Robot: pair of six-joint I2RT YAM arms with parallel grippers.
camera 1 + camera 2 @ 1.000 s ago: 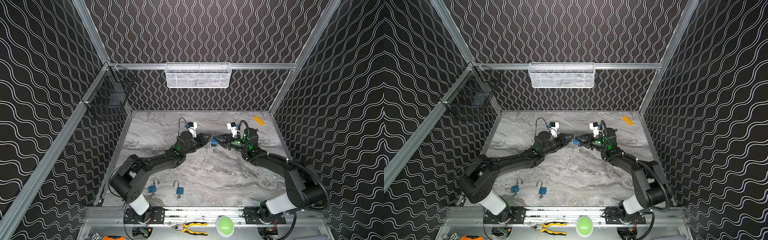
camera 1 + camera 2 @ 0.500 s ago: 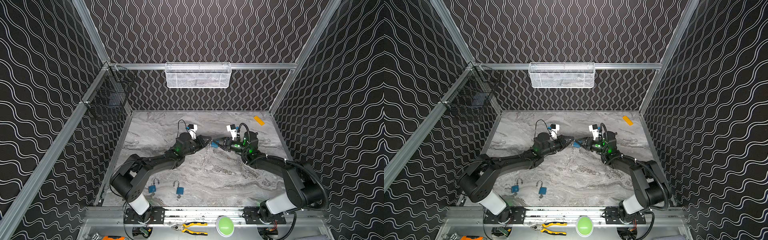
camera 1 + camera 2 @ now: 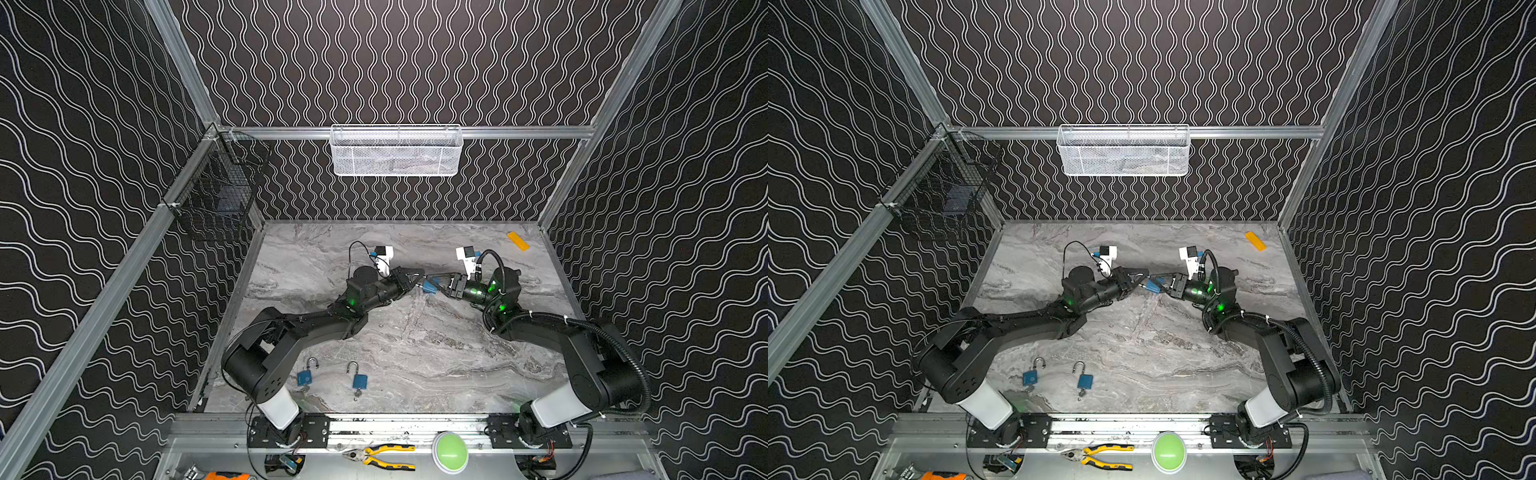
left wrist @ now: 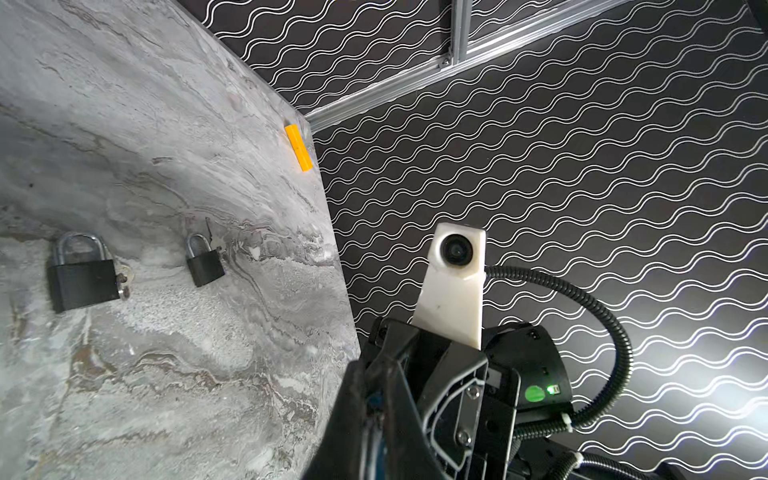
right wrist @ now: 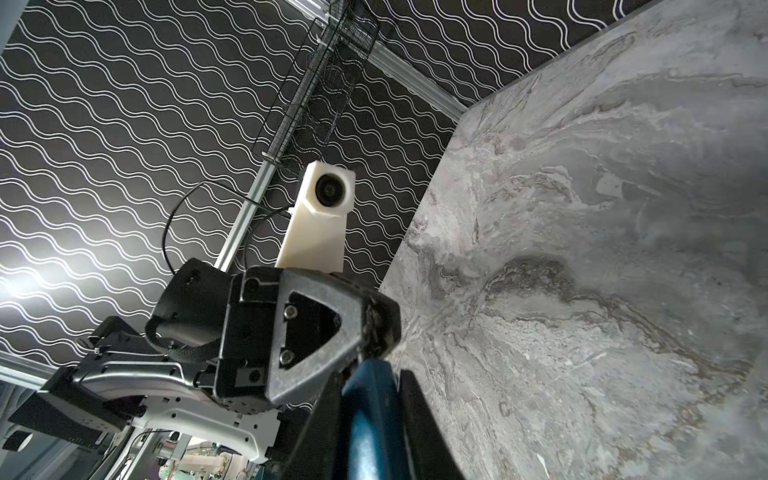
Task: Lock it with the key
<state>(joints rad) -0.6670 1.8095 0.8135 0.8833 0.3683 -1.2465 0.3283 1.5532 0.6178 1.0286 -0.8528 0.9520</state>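
Padlock [image 3: 429, 286] up off the worktop [image 3: 415, 353], mid-back, clamped by the right fingers [image 5: 419, 415] so one end faces the left arm. Left fingers [image 5: 316, 324] pinched shut right at it, probably on the key, which I can't see: braced one side, turned from the other.

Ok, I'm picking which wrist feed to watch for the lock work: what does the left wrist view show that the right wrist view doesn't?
Only the left wrist view: two dark padlocks lying on the marble table, a yellow block by the wall, and the right arm's white camera mount. Only the right wrist view: the blue padlock gripped just under the lens, the left gripper closed beside it, and the black wire basket. Both: that table and the wavy walls.
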